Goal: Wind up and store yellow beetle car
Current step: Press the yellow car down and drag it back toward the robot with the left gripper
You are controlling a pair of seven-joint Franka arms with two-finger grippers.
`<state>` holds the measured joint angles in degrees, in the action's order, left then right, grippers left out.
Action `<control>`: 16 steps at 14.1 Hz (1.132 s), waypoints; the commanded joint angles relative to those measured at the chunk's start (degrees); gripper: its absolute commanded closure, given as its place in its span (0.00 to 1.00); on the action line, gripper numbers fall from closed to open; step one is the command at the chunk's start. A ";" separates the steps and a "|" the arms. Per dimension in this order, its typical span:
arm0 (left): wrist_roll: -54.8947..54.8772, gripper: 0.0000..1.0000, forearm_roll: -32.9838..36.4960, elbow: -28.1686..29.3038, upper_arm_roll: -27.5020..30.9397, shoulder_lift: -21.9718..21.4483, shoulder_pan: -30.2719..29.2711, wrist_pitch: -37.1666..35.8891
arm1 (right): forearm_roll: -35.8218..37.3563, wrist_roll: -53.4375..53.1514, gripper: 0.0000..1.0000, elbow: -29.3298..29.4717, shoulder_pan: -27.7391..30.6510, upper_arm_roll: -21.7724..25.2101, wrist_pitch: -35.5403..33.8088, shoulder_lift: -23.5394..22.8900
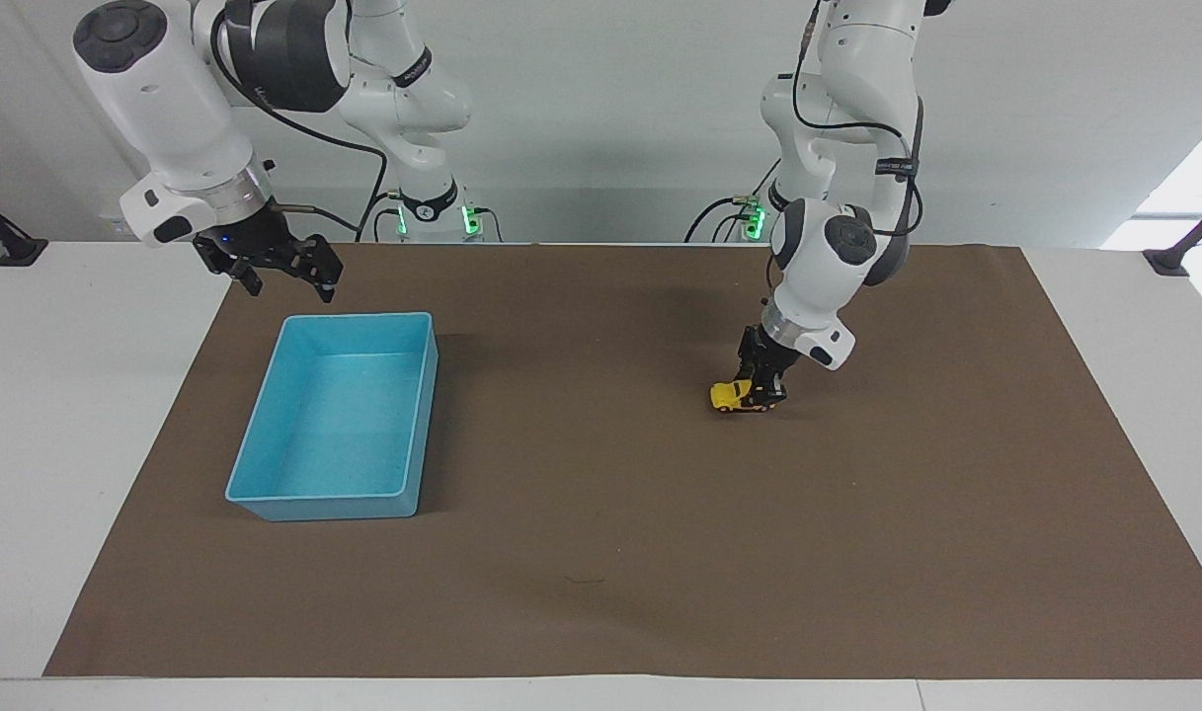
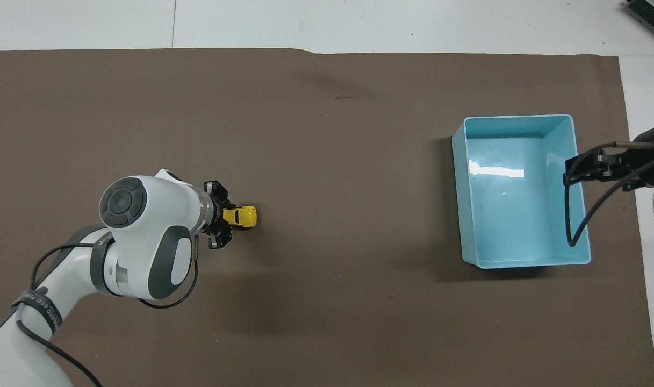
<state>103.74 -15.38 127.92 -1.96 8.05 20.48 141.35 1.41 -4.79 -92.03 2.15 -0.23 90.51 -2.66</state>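
Your left gripper [image 1: 761,393] is down on the brown mat [image 1: 601,553], fingers pinched on the rear half of the yellow beetle car [image 1: 731,397]. The car sits low at the mat, toward the left arm's end of the table, well apart from the blue bin [image 1: 265,494].

Facing view: you see the gripper reach all the way down to the car and the car's side profile; whether the wheels touch the mat cannot be told. The overhead view gives you what that view lacks: the car's [image 2: 241,216] nose pokes out from the left gripper [image 2: 223,220] toward the bin [image 2: 520,263], one black finger on each flank, the wrist covering its rear.

Your right gripper [image 1: 282,276] waits in the air high above the bin, by its side wall at the right arm's end, fingers spread, holding nothing. In the overhead view it [image 2: 584,171] appears over the bin's wall at the right arm's end; only the facing view shows it raised clear of the rim.

Writing: the dark bands on the arms carry lettering, too small to read
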 commanded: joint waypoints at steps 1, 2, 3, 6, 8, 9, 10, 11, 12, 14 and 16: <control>0.50 0.91 -1.23 0.84 -0.06 -0.23 0.62 1.56 | -0.80 1.27 0.00 -1.40 0.58 0.05 0.89 1.25; -0.02 0.91 -1.14 0.84 -0.06 -0.06 0.79 1.30 | -0.80 1.27 0.00 -1.40 0.58 0.05 0.89 1.25; -0.20 0.91 -1.14 0.75 -0.06 1.08 1.06 1.38 | -0.80 1.27 0.00 -1.40 0.49 0.05 0.89 1.25; -0.29 0.91 -1.14 0.31 -0.06 2.32 1.94 1.65 | -0.80 1.27 0.00 -1.40 0.49 0.05 0.89 1.25; -0.90 0.91 -1.14 0.05 0.03 2.41 1.15 1.65 | -0.80 1.27 0.00 -1.40 0.49 -0.03 0.89 1.25; -1.60 0.91 -1.14 0.39 0.20 2.32 0.80 1.13 | -0.80 1.27 0.00 -1.40 0.49 0.05 0.89 1.25; -2.48 0.91 -1.14 0.57 0.11 2.23 -0.60 0.68 | -0.80 1.27 0.00 -1.40 0.49 0.05 0.89 1.25; -3.88 0.90 -1.14 0.66 0.11 2.23 -2.18 0.42 | -0.80 1.27 0.00 -1.40 0.49 -0.03 0.89 1.25; -4.50 0.90 -1.14 0.66 0.20 2.32 -3.24 0.42 | -0.80 1.27 0.00 -1.40 0.49 0.05 0.89 1.25; -6.52 0.89 -1.14 0.66 0.20 2.32 -5.96 0.42 | -0.80 1.27 0.00 -1.40 0.49 -0.03 0.89 1.25; -7.93 0.88 -1.14 0.66 0.20 2.41 -7.81 -0.11 | -0.80 1.27 0.00 -1.40 0.49 -0.03 0.89 1.25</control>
<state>98.99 -15.89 128.05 -2.01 8.30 14.92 138.76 1.41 -4.79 -92.03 2.15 -0.22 90.51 -2.66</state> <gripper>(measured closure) 0.555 0.000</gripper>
